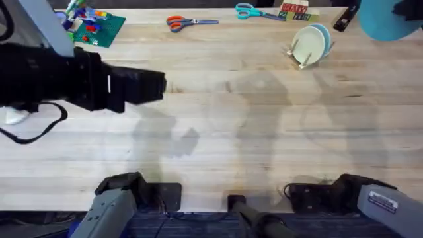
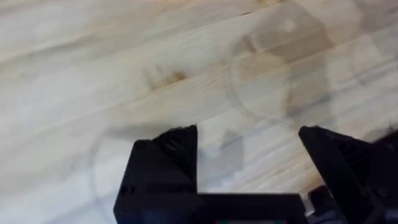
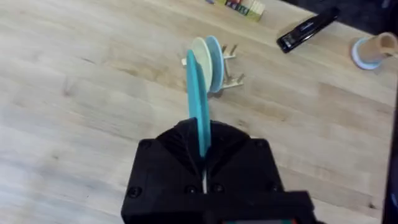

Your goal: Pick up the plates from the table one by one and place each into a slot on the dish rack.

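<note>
A teal-blue plate (image 3: 198,99) stands on edge in my right gripper (image 3: 200,146), which is shut on its lower rim high above the table (image 3: 74,124). In the overhead view this plate (image 1: 390,21) shows large at the far right corner. Below and ahead of it the dish rack (image 3: 231,73) holds a cream-yellow plate (image 3: 200,53) and a sky-blue plate (image 3: 215,55) upright in its slots. From overhead the rack (image 1: 299,58) sits at the back right with the cream plate (image 1: 307,45). My left gripper (image 2: 249,134) hangs open over bare wood at the left (image 1: 155,86).
Along the far edge lie orange scissors (image 1: 182,23), blue scissors (image 1: 254,11), a green board with toys (image 1: 96,28), coloured blocks (image 1: 297,11) and a black stapler (image 1: 344,20). A tan roll (image 3: 373,50) stands beyond the stapler. The left arm (image 1: 59,79) spans the left side.
</note>
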Robot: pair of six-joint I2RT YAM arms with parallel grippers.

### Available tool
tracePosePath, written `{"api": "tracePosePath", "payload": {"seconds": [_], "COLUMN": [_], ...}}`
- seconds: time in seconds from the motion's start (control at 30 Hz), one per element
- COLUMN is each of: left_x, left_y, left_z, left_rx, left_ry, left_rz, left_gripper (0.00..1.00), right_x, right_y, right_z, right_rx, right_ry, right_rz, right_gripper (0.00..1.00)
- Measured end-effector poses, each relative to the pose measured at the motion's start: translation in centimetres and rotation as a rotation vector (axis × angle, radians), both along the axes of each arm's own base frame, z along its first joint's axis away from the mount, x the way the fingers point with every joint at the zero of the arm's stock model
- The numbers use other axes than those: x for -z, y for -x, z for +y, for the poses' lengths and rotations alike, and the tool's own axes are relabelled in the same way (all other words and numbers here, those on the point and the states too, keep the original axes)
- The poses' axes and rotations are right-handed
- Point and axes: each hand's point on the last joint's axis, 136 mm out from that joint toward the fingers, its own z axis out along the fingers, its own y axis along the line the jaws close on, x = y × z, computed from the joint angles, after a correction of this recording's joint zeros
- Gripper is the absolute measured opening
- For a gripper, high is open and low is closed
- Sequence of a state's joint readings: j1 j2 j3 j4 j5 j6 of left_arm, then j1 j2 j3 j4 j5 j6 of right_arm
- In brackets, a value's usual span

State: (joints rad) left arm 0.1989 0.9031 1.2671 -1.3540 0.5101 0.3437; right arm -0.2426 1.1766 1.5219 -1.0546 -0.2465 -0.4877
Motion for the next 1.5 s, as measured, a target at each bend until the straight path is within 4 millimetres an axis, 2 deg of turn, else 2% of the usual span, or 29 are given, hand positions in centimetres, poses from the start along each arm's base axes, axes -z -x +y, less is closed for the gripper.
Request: {"api": "tracePosePath", "payload": {"seconds": [0.17,0.37,0.6,0.93,1.27,1.5], "left_x": [-1.4,-2.2,-2.2,-2.3,-2.3,-2.3], "left_y": [0.4,0.7,1.0,1.1,1.1,1.1], "left_z": [-2.6,-3.7,-4.0,-4.1,-4.1,-4.1], "left_rx": [0.27,0.406,0.441,0.45,0.451,0.451], "left_ry": [0.0,-0.011,-0.014,-0.014,-0.015,-0.015], "left_rz": [-0.145,-0.239,-0.253,-0.259,-0.26,-0.26], "left_gripper": [0.993,0.993,0.993,0.993,0.993,0.993], "right_x": [1.6,2.0,2.7,3.4,4.4,4.0], "right_y": [-1.2,-1.5,-2.2,-5.6,-7.0,-8.3], "right_z": [-0.2,-0.5,-2.6,-5.5,-6.0,-6.4], "right_rx": [-0.015,-0.039,-0.008,-0.016,-0.039,-0.049], "right_ry": [-0.01,0.009,0.0,-0.001,0.001,0.027], "right_rz": [0.052,0.06,0.07,0.007,0.008,-0.036], "right_gripper": [0.03,0.03,0.03,0.03,0.03,0.03]}}
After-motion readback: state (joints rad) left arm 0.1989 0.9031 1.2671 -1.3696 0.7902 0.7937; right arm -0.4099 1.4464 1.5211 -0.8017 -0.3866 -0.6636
